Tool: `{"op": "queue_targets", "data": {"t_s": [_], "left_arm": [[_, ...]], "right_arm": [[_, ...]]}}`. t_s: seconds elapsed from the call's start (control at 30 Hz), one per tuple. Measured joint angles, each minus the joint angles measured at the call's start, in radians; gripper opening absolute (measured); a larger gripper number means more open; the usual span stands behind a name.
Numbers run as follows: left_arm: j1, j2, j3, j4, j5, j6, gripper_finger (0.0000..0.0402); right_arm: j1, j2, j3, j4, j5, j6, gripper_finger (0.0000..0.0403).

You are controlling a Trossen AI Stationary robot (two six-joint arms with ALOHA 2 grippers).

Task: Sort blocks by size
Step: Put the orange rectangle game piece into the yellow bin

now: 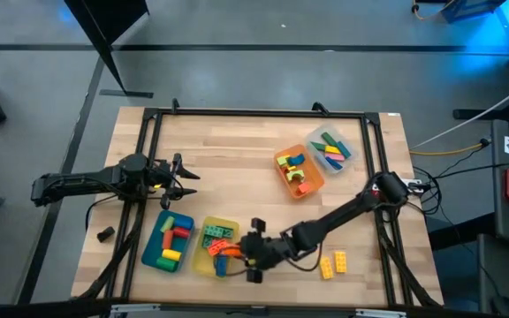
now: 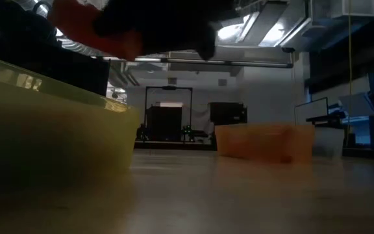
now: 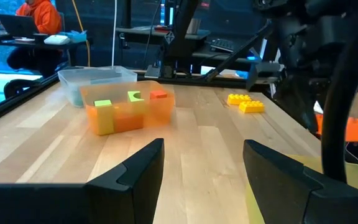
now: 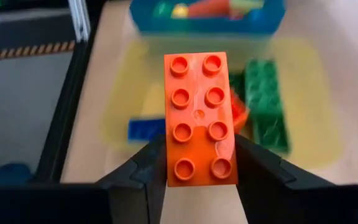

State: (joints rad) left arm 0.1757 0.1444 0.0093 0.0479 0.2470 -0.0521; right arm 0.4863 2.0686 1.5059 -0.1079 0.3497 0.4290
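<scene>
Pale wooden planks make up the bench [image 1: 237, 150], framed by dark rails, with grey floor around it.

At the left edge the left gripper [image 1: 179, 175] waits over the bench, pointing toward the middle. Its jaws stand open and hold nothing, as the left wrist view shows bare wood between the two dark fingers [image 3: 135, 171].

Near the front edge sits a blue tray [image 1: 151, 249] with red, green and yellow blocks in it. Just beside it on the right is a yellow tray [image 1: 205, 256], which holds a green block [image 4: 265, 102] and a blue block [image 4: 145, 129] among others.

The right gripper [image 1: 246, 252] hangs over the right side of the yellow tray, its arm reaching in from the right edge of the bench. Its jaws are clamped on the long sides of an orange block [image 4: 199, 118], a two-by-four brick with its eight studs facing the wrist camera, held above the tray's contents.

Further right, two yellow blocks [image 1: 332, 263] lie loose on the bare wood near the front edge, just beside each other.

Toward the back right stands an orange tray [image 1: 283, 177] with yellow, green and orange blocks inside, and touching it on the right is a clear tray [image 1: 314, 141] holding long green, red and blue blocks.
</scene>
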Motion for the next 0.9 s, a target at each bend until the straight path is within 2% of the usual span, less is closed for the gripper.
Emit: {"op": "queue_targets", "data": {"t_s": [0.27,0.63,0.9], "left_arm": [[0.000,0.000,0.000,0.000,0.000,0.000,0.0205],[0.000,0.000,0.000,0.000,0.000,0.000,0.0205],[0.000,0.000,0.000,0.000,0.000,0.000,0.0205]], "right_arm": [[-0.105,0.000,0.000,0.062,-0.009,-0.068,0.0157],[-0.154,0.001,0.000,0.059,-0.152,-0.056,0.0163],[-0.153,0.001,0.000,0.058,-0.151,-0.056,0.0233]]}}
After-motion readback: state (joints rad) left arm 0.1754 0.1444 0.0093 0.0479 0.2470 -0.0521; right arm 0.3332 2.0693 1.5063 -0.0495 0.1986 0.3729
